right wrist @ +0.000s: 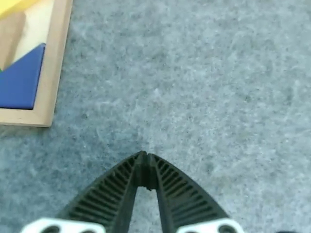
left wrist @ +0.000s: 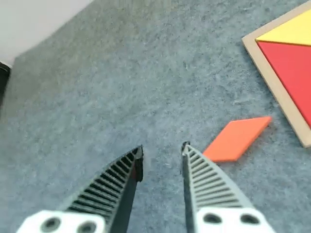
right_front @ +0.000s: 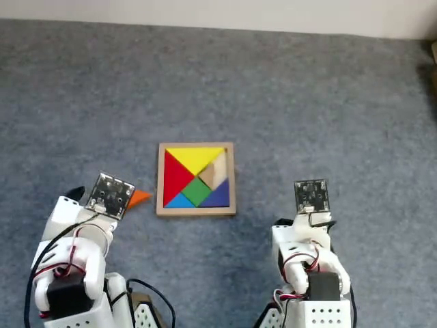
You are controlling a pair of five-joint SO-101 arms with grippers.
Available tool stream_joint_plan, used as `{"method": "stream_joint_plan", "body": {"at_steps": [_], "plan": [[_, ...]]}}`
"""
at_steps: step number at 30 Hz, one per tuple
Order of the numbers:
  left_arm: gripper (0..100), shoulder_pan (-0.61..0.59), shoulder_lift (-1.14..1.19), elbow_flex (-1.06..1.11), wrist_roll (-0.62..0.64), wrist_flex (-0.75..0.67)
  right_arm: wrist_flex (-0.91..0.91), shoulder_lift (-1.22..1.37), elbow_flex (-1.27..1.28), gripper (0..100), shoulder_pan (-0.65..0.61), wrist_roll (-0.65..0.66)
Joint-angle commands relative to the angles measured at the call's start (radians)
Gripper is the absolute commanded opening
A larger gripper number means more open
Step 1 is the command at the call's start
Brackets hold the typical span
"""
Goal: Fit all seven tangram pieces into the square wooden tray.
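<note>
Grey cloth covers the table under both my arms.

Nearest, on the right, my right gripper hangs low over bare cloth with its jaws pressed together and nothing between them. It sits right of the tray's near right corner and well apart from it. I judge it is parked there because no loose piece lies on that side.

On the left, my left gripper has its jaws parted by a moderate gap and holds nothing. It points at the cloth just beside the orange piece. I take that opening as readiness to close on the piece.

The orange piece, a parallelogram, lies flat just left of the tray, by its near left corner. It is close to the rim but not touching it.

Farther in, the tray holds the light blue, green and dark blue pieces along its near side. The red is on the left and the yellow along the far side.

A pale patch on the right of the tray looks like bare wood, and I judge the orange piece belongs there. I cannot tell whether the browner part of that patch is a seventh piece or shadow.
</note>
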Motion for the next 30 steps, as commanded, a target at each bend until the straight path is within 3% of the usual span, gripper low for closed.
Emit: {"method": "stream_joint_plan", "body": {"at_steps": [1,6,9,12,20,30], "plan": [[15,-0.015,0.131,-0.099,-0.074,0.000,0.005,-0.015,0.094,0.8,0.010,-0.005],[15,-0.012,0.453,-0.206,-0.161,-0.003,0.005,-0.015,0.094,0.8,0.010,-0.005],[20,0.016,0.651,-0.266,-0.216,-0.003,0.005,-0.015,0.094,0.8,0.010,-0.005],[26,0.038,0.832,-0.318,-0.226,-0.015,0.005,-0.015,0.094,0.8,0.010,-0.005],[27,0.085,1.233,-0.432,-0.224,-0.186,0.005,-0.015,0.094,0.8,0.010,-0.005],[27,0.150,1.595,-0.653,-0.222,-0.204,0.005,-0.015,0.094,0.8,0.010,-0.005]]}}
